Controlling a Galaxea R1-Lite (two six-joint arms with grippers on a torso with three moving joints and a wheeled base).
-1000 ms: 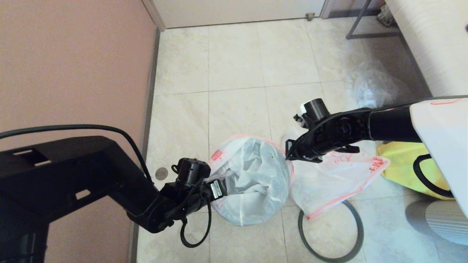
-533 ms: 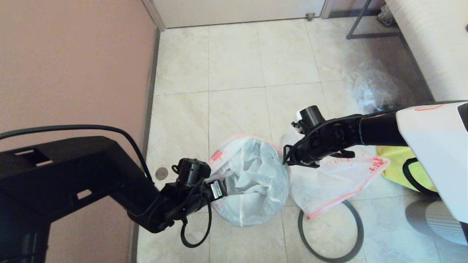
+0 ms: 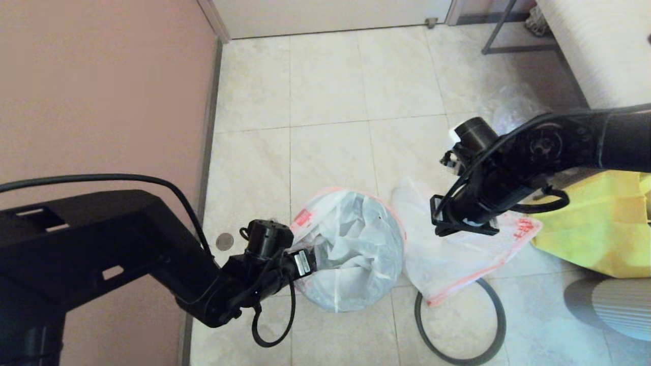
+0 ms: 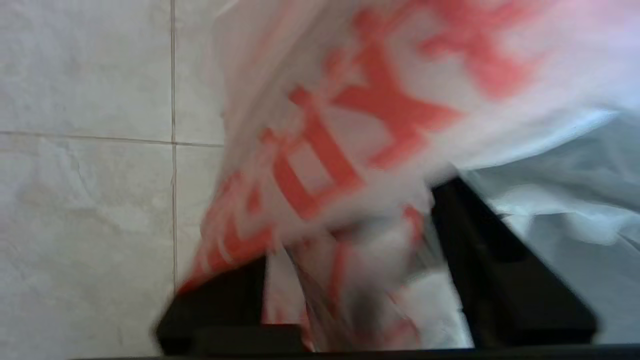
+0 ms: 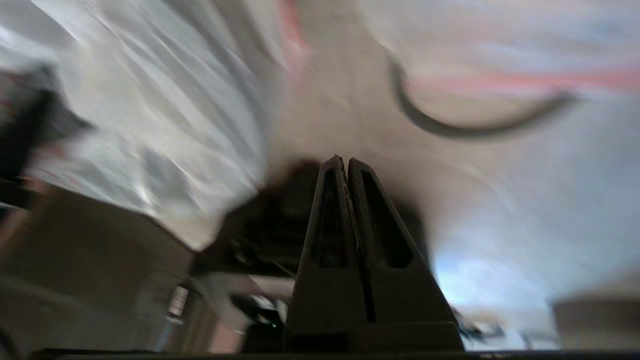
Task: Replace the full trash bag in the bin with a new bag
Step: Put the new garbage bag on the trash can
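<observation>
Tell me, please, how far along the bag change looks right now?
Partly done. A white bag already lines the bin, and the left gripper is clamped on its red-printed edge. The right gripper, shut and empty, hangs above a second bag flat on the floor. Left: the rim hoop lies on the tiles, not yet on the bin.
</observation>
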